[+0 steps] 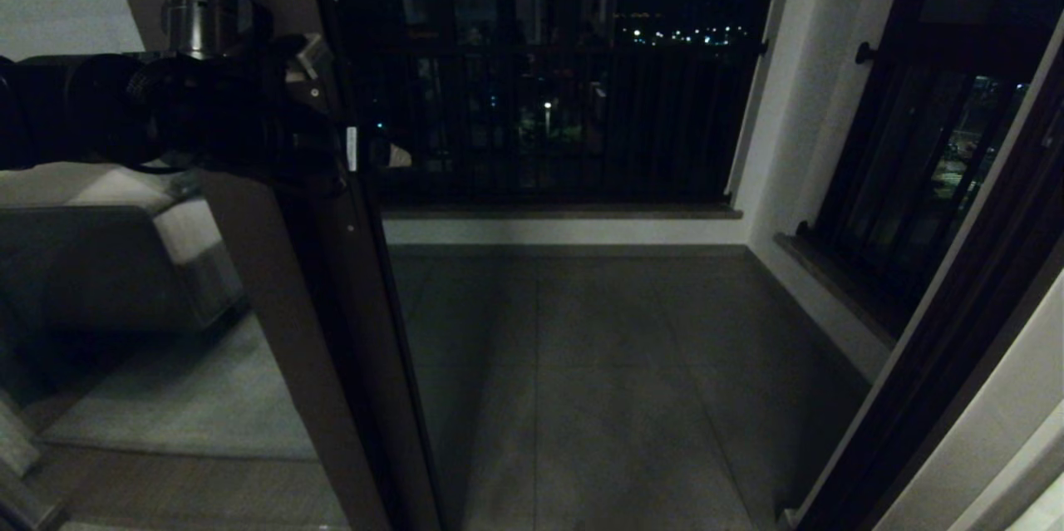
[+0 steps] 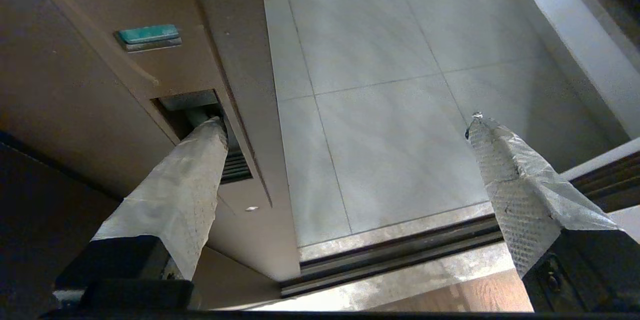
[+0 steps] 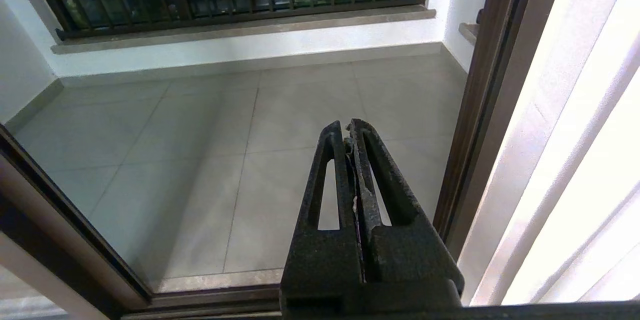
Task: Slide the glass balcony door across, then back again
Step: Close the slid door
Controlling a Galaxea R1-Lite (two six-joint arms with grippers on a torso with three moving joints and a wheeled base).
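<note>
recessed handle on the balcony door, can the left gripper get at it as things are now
Probably yes. The left gripper is open and already at the glass balcony door, with one finger tipped into the recessed handle and nothing between them. The other finger hangs free over the floor.

In the head view the left arm (image 1: 158, 111) covers the glass balcony door (image 1: 332, 290) stile at upper left, hiding its handle; the door's top and bottom run off frame; the left gripper's fingertips are lost in darkness

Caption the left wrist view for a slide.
Open left gripper: one taped finger in the brown-framed glass balcony door's recessed handle, above grey floor tiles.
</note>
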